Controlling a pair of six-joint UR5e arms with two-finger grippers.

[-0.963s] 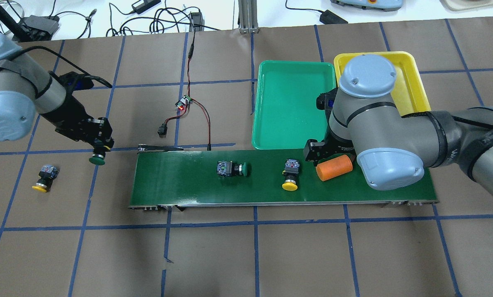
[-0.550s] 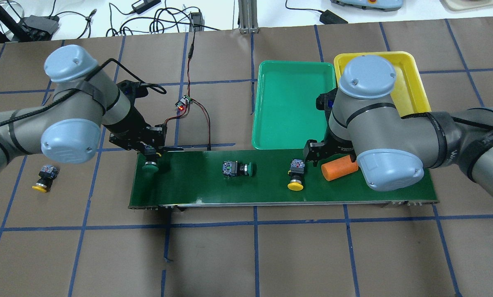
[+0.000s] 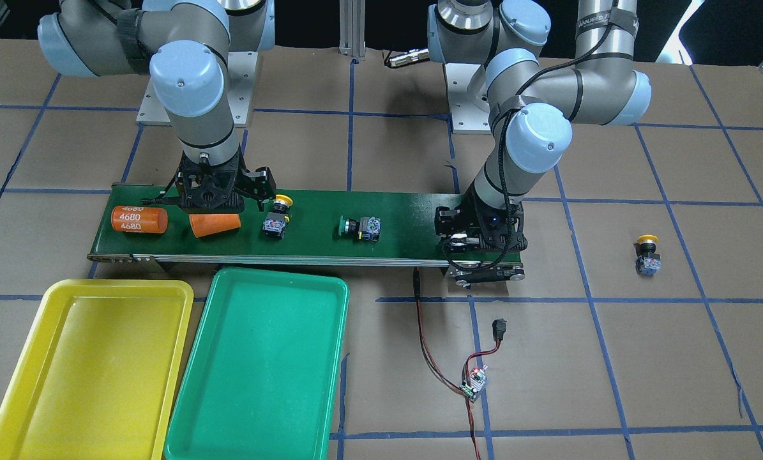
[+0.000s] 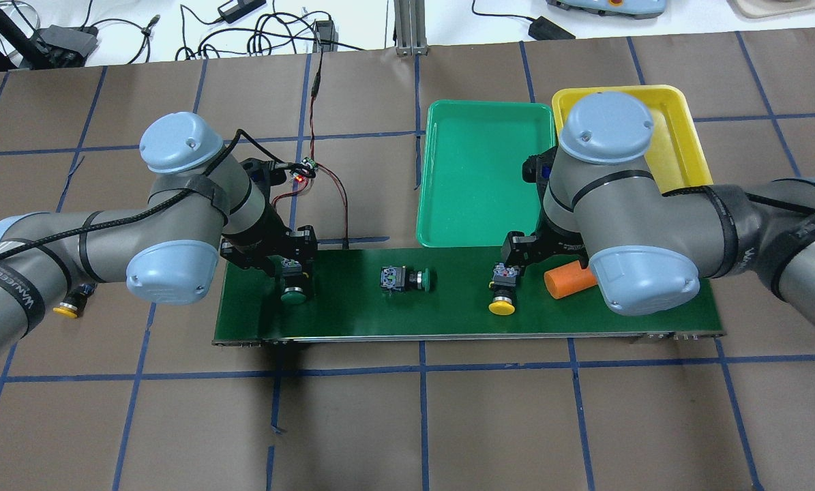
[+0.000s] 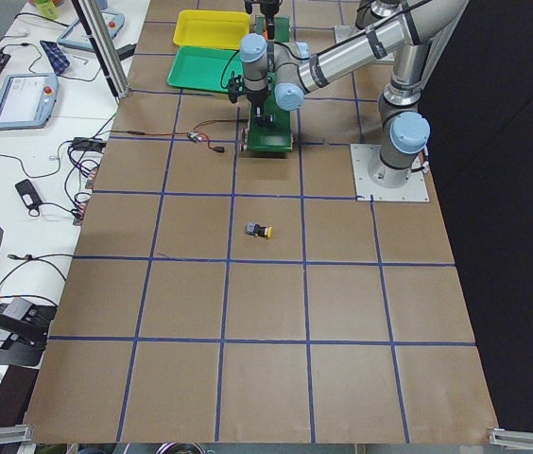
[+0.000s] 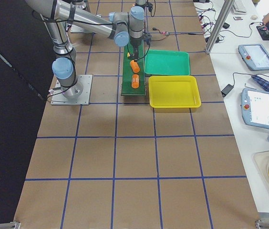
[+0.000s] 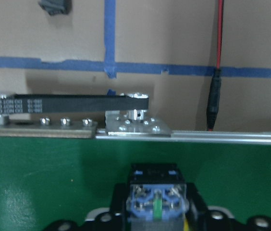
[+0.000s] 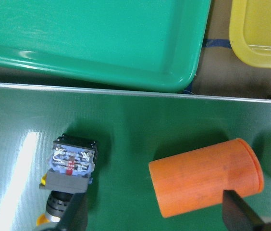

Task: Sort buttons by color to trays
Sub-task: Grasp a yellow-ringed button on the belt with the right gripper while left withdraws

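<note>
My left gripper is opening around a green button low over the left end of the belt; its grey contact block shows in the left wrist view. A second green button lies on its side mid-belt. A yellow button lies on the belt just under my right gripper, which is open and empty. Another yellow button lies on the table beyond the belt's left end, half hidden by my left arm in the overhead view. The green tray and yellow tray hold nothing.
The dark-green conveyor belt runs across the middle. An orange cylinder lies between my right gripper's fingers, beside the yellow button. A second orange cylinder marked 4680 lies at the belt's right end. Red and black wires lie behind the belt.
My left arm has swung right, carrying the green button from over the table onto the belt's left end. The things on the belt have drifted right. My right arm has not moved.
</note>
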